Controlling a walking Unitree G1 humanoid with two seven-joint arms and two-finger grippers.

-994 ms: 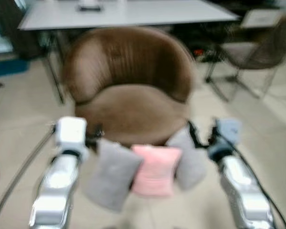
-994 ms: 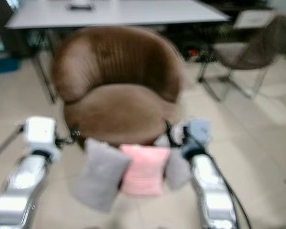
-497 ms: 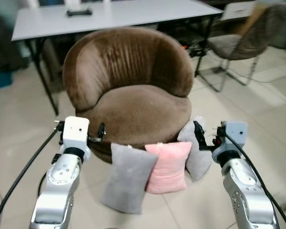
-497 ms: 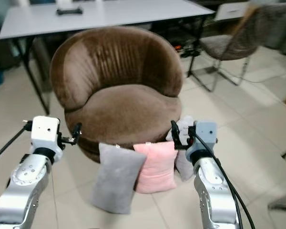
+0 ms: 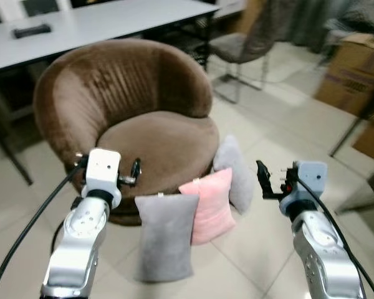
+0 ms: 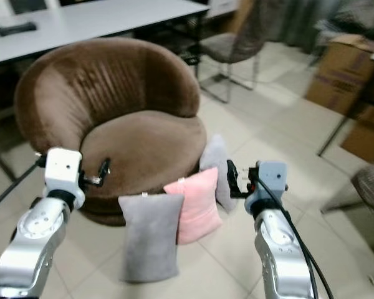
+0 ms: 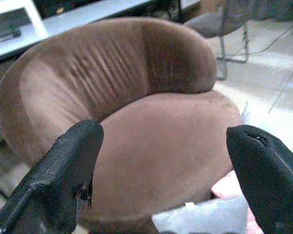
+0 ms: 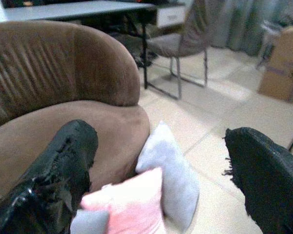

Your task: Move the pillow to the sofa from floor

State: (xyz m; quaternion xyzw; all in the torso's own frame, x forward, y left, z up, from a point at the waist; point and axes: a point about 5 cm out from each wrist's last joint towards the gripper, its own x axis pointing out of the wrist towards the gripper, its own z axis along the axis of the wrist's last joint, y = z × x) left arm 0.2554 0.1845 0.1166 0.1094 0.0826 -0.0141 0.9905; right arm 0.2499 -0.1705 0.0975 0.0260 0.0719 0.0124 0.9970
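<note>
A pale tiled floor [image 5: 262, 149] runs back to a long grey table [image 5: 100, 22], a chair [image 5: 246, 43] behind on the right and cardboard boxes [image 5: 349, 68] at the far right. In the middle stands the round brown sofa [image 5: 131, 106], its seat bare. Against its near base lean 3 pillows on the floor: a grey pillow [image 5: 165, 233] nearest and to the left, a pink pillow [image 5: 207, 204] touching it on the right, and a pale grey pillow [image 5: 234, 171] further right and slightly behind, also resting against the sofa. The left gripper [image 5: 136, 169] hangs in front of the sofa's near left edge, just above and left of the grey pillow, touching nothing; its fingers [image 7: 63, 170] are spread wide and hold nothing. The right gripper [image 5: 262, 177] hovers over bare floor just right of the pale grey pillow, apart from it, with fingers [image 8: 53, 175] likewise wide apart and empty. The step in hand looks like the approach before a grasp. To do it well, the robot should probably settle on 1 pillow, lower a gripper to its upper edge, and pinch a good fold of the soft fabric, since a shallow bite would likely slip; the neighbours lean together, so lifting straight up should avoid toppling them.
</note>
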